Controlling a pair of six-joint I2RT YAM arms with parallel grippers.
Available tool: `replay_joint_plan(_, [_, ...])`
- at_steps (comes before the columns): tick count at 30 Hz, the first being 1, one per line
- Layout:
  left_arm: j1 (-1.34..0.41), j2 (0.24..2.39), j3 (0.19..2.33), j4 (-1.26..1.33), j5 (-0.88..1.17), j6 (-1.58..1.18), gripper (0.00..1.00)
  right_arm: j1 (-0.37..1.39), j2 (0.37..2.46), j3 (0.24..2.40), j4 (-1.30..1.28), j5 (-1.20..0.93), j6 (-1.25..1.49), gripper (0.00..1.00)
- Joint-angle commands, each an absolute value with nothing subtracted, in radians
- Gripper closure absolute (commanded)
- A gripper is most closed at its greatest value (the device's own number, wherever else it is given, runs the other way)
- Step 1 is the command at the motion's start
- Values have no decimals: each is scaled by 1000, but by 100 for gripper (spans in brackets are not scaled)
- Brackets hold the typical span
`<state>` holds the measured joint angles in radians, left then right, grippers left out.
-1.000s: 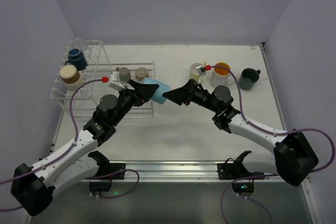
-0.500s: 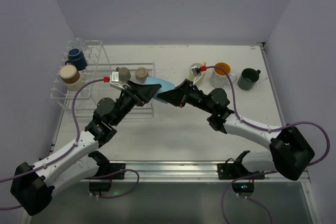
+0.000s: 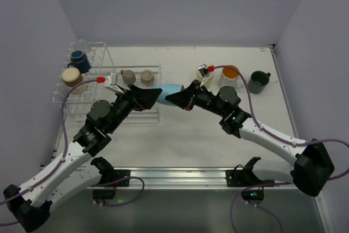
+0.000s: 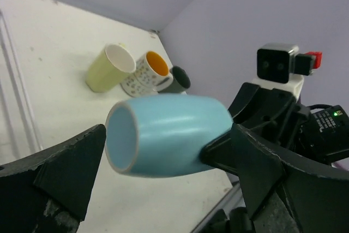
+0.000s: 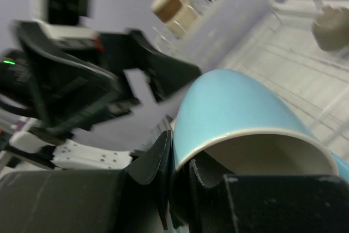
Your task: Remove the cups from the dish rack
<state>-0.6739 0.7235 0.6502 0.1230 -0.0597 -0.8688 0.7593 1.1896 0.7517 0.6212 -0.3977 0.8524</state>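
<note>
At the far left of the table [image 3: 180, 135] stands the rack [image 3: 97, 43]. Its tall pronged part holds a navy cup [image 3: 79, 58] at the far end and a cream cup [image 3: 72, 77] just nearer. The low basket joined to its right holds two grey-brown cups [image 3: 128, 76] [image 3: 146, 76] side by side along the far edge, and the rest of that basket is partly hidden by the left arm. Just right of the basket, above the table's middle, a blue cup [image 3: 170, 88] lies on its side in the air between the two claws. The right claw [image 5: 182, 170] pinches the cup's rim, one finger inside the pale mouth and one outside. The left claw [image 3: 154, 93] is spread wide, its fingers [image 4: 71, 162] flanking the cup's other end without touching it. Three cups sit on the table at the far right. A yellow-green cup [image 4: 109, 70] is just beside a white cup with an orange inside [image 3: 230, 76], and a dark green cup [image 3: 258, 82] is near that on the right. From above, the yellow-green cup is mostly hidden behind the right wrist. Nothing can be seen inside any cup.
</note>
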Motion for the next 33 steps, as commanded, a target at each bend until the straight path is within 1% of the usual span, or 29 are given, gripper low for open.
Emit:
replay_joint_plan(1, [-669, 663, 791, -45, -208, -651, 0, 746, 1146, 863, 334, -318, 689, 100])
replay_joint_plan(3, [-669, 621, 833, -156, -264, -606, 0, 732, 1149, 911, 237, -324, 623, 100])
replay_joint_plan(5, [-669, 568, 838, -221, -334, -546, 0, 707, 1179, 1007, 68, -333, 543, 100])
replay_joint_plan(6, [-669, 552, 836, -242, -350, -528, 0, 697, 1202, 1056, -75, -333, 510, 100])
replay_joint_plan(7, [-670, 540, 835, -265, -379, -499, 0, 672, 1227, 1142, -128, -333, 482, 100])
replay_joint_plan(9, [-669, 517, 825, -330, -402, -476, 0, 646, 1298, 1218, -219, -345, 402, 100])
replay_joint_plan(10, [-669, 514, 822, -363, -409, -454, 0, 623, 1325, 1300, -307, -350, 378, 100])
replay_joint_plan(12, [-669, 514, 809, -383, -408, -433, 0, 609, 1412, 1386, -394, -318, 299, 100])
replay_joint_plan(13, [-669, 517, 804, -390, -408, -416, 0, 601, 1445, 1479, -472, -308, 275, 100])
replay_joint_plan(14, [-669, 520, 799, -399, -408, -408, 0, 600, 1480, 1527, -512, -279, 229, 100])
replay_joint_plan(15, [-669, 523, 786, -396, -410, -402, 0, 600, 1553, 1578, -546, -259, 206, 100])
replay_joint_plan(16, [-670, 528, 779, -391, -414, -388, 0, 600, 1593, 1677, -616, -247, 165, 100])
replay_joint_plan(17, [-669, 535, 772, -385, -414, -384, 0, 600, 1633, 1725, -650, -223, 144, 100])
replay_joint_plan(18, [-669, 538, 766, -379, -417, -379, 0, 598, 1716, 1776, -713, -206, 124, 100])
replay_joint_plan(19, [-669, 543, 753, -368, -414, -368, 0, 598, 1758, 1874, -742, -186, 91, 100])
replay_joint_plan(20, [-669, 552, 749, -364, -411, -364, 0, 598, 1799, 1919, -774, -151, 72, 100])
replay_joint_plan(21, [-667, 557, 746, -361, -404, -356, 0, 598, 1877, 2003, -820, -132, 57, 100])
replay_joint_plan(24, [-669, 569, 742, -361, -388, -347, 0, 595, 1975, 2135, -873, -97, 9, 100])
replay_joint_plan(26, [-667, 569, 738, -354, -384, -338, 0, 594, 2101, 2233, -909, -106, -56, 100])
replay_joint_plan(27, [-667, 571, 738, -354, -385, -334, 0, 592, 2102, 2264, -923, -107, -57, 100])
replay_joint_plan(28, [-666, 572, 738, -350, -384, -333, 0, 594, 2167, 2295, -934, -110, -78, 100])
replay_joint_plan(30, [-661, 572, 735, -345, -371, -330, 0, 594, 2226, 2359, -962, -114, -97, 100])
replay_joint_plan(33, [-637, 580, 730, -339, -339, -325, 0, 592, 2312, 2379, -971, -107, -135, 100])
